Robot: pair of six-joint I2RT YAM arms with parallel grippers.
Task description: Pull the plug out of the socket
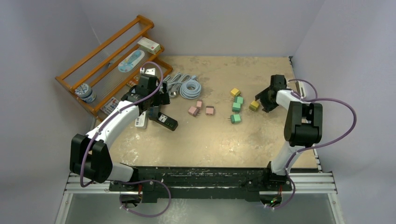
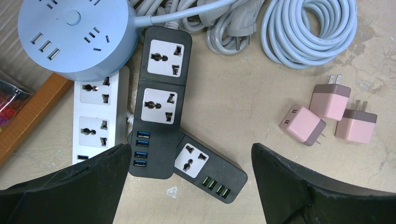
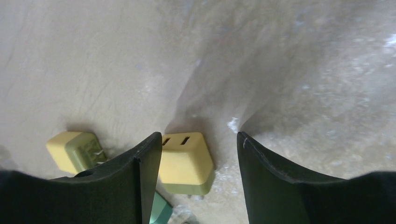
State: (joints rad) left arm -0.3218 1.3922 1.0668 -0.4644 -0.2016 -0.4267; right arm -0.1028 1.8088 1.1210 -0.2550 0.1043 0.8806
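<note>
I'm seeing my left gripper (image 2: 190, 154) spread wide above the black power strips (image 2: 159, 102), white strip (image 2: 95, 116) just beside them on the worktop (image 1: 210, 135), and farther out my right gripper (image 3: 198, 136), only partly open, straddling a yellow plug (image 3: 184, 161) that lies flat on the worktop close by one finger.

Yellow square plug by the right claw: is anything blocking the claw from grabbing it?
Nothing visible. The yellow square plug sits between the open fingers of the right claw. A second yellow plug lies outside them.
</note>
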